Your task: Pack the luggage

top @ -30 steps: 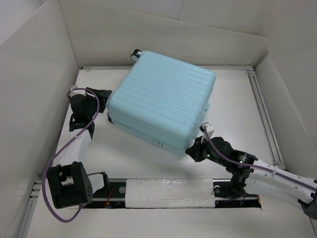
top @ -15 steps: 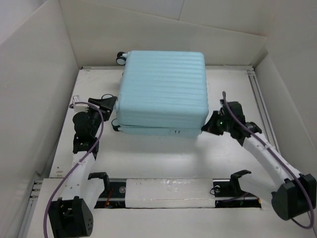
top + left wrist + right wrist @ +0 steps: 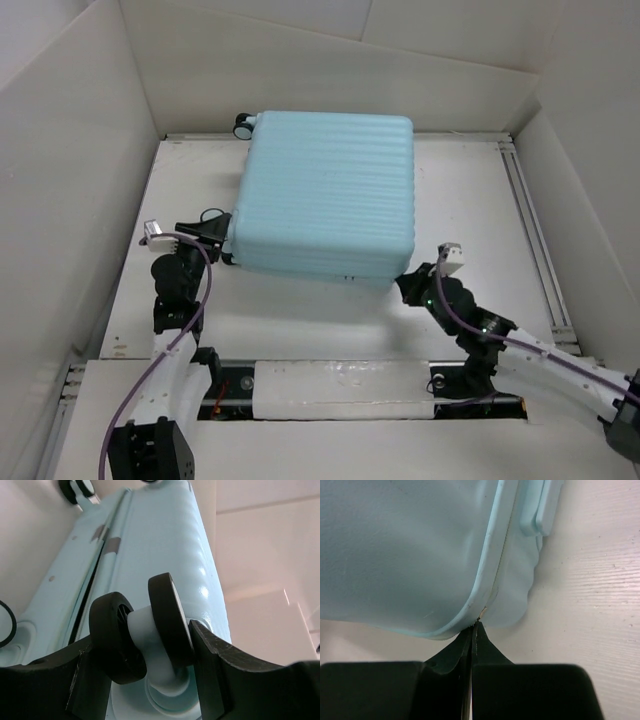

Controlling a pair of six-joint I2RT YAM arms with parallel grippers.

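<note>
- The luggage (image 3: 325, 195) lies closed, ribs up, on the table (image 3: 470, 190), slightly nearer than half a second ago.
- The left gripper (image 3: 215, 232) is still at the near-left corner and clamps a wheel (image 3: 145, 630).
- The right gripper (image 3: 405, 287) has swung nearer. It is pinched shut, tips at the near-right corner seam (image 3: 492, 570).

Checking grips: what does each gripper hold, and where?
Left gripper clamps the pale aqua ribbed suitcase by a black caster wheel; right gripper shut at its seam, hold unclear.
</note>
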